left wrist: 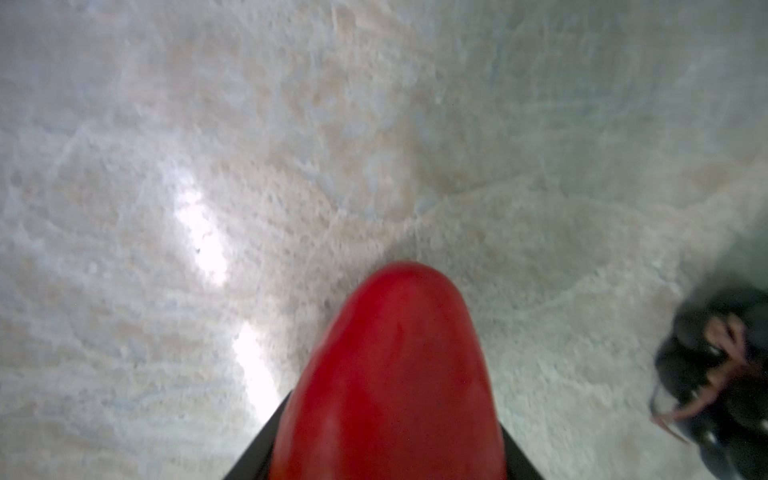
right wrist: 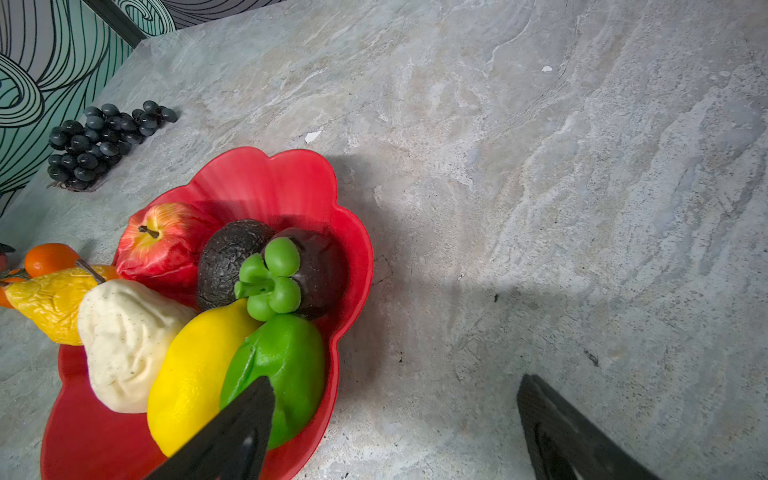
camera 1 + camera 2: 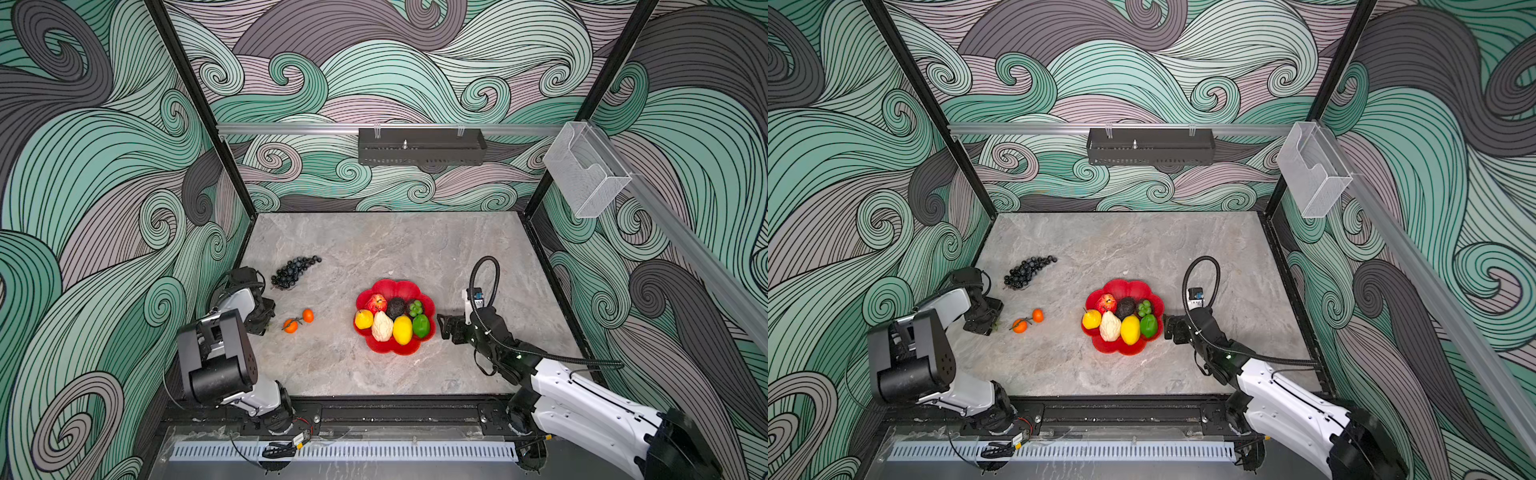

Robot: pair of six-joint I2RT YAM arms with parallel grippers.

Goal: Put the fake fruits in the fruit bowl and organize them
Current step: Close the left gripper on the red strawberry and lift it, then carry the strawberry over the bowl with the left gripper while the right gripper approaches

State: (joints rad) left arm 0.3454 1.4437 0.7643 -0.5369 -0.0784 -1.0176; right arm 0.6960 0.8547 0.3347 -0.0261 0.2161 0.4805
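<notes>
Pincers first: my right pincer point(image 3: 444, 327) stands wide open and grips nothing. Its two black fingers point(image 2: 232, 432) are well apart in the right wrist view, with bare counter point(image 2: 540, 208) between them. In both top views it sits low in the middle of the frame, just to the right of the fruit bowl point(image 3: 390, 287), tips pointing at the bowl's right rim. The green lime point(image 3: 421, 325) is the fruit nearest to it. In the wrist view one finger crosses in front of the lime and the yellow lemon point(image 3: 402, 329) beside it. Also in the bowl are a beige pear point(image 3: 381, 326), a second yellow fruit point(image 3: 363, 319) at the left rim, a red apple point(image 3: 376, 303), a dark avocado point(image 3: 395, 307) and a dark round fruit with a green calyx point(image 3: 414, 307).

My left pincer point(image 3: 266, 322) is at the lower left of the top views, and it is partly closed on something. From above its own body hides the jaws. The left wrist view is blurred and shows a red rounded shape point(image 1: 390, 374) between two black edges, which I cannot identify, and dark grapes at the right edge. The two stemmed oranges point(image 3: 291, 326) lie on the counter just to the right of this pincer, well left of the bowl. The grape bunch point(image 3: 295, 269) lies above them in the frame, also outside the bowl.
</notes>
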